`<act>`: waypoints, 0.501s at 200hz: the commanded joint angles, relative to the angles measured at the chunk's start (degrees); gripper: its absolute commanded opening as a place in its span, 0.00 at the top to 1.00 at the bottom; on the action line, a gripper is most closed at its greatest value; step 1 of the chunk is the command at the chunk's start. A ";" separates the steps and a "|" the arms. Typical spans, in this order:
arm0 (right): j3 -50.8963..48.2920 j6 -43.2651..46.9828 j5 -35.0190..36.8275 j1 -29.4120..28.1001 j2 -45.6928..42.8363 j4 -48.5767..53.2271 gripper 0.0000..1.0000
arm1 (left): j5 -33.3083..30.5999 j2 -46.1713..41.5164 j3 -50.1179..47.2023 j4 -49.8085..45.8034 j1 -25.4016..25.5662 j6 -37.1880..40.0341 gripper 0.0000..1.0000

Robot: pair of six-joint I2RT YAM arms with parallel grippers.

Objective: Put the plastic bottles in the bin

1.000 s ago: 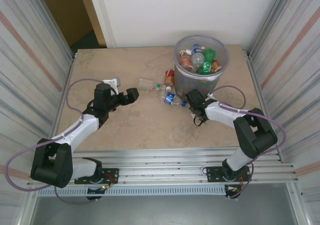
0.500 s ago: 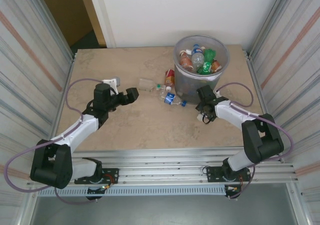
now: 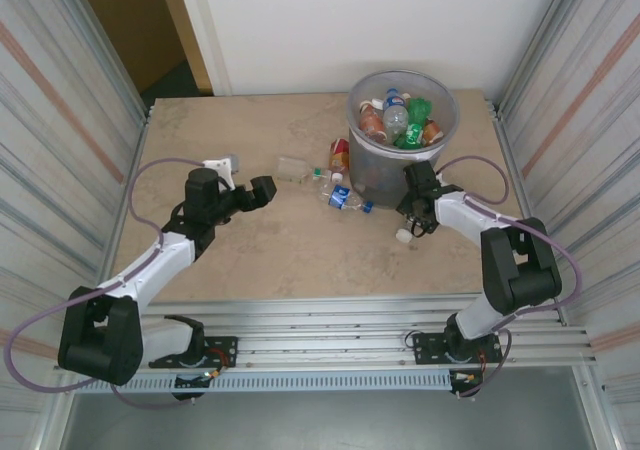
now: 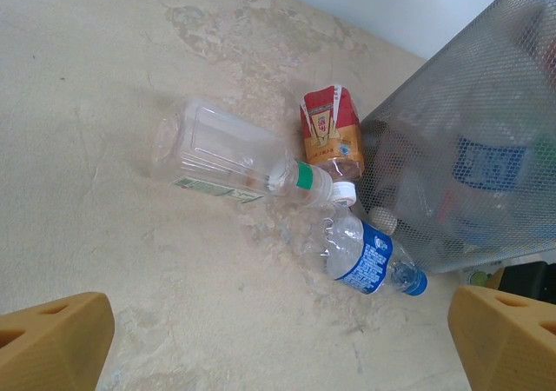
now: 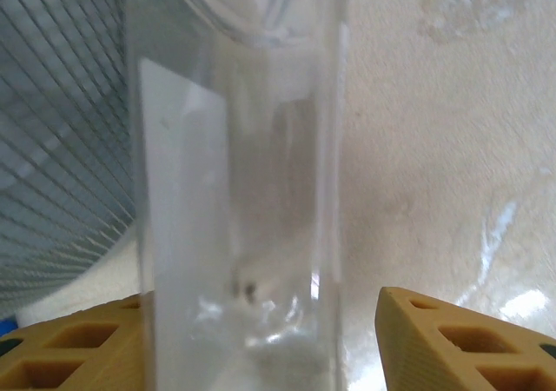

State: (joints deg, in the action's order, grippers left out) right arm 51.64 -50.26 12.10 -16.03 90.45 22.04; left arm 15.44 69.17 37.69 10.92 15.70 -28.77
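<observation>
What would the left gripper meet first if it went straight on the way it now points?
Probably the clear green-collared bottle lying ahead of the left gripper; the blue-labelled bottle lies close beside it, so depth leaves some doubt.

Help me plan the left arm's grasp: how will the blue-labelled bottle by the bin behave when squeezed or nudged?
The blue-labelled bottle looks empty and crinkled: probably light, likely to give under jaws. Lying on its side, it may roll if nudged.
</observation>
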 commanded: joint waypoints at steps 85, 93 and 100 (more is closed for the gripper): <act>0.74 7.05 1.62 4.02 -11.66 8.60 0.70 | -1.14 -2.84 -0.62 -1.25 -0.33 -0.32 0.01; 1.02 7.72 2.09 4.73 -14.02 10.27 0.70 | -1.03 -2.80 -0.56 -1.18 -0.34 -0.45 0.01; 1.62 8.43 2.46 5.26 -16.15 11.81 0.70 | -0.94 -2.78 -0.53 -1.08 -0.33 -0.57 0.01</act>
State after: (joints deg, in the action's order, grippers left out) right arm 52.60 -45.23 12.19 -12.36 81.89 27.16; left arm 14.98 67.81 37.69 10.24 15.70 -28.77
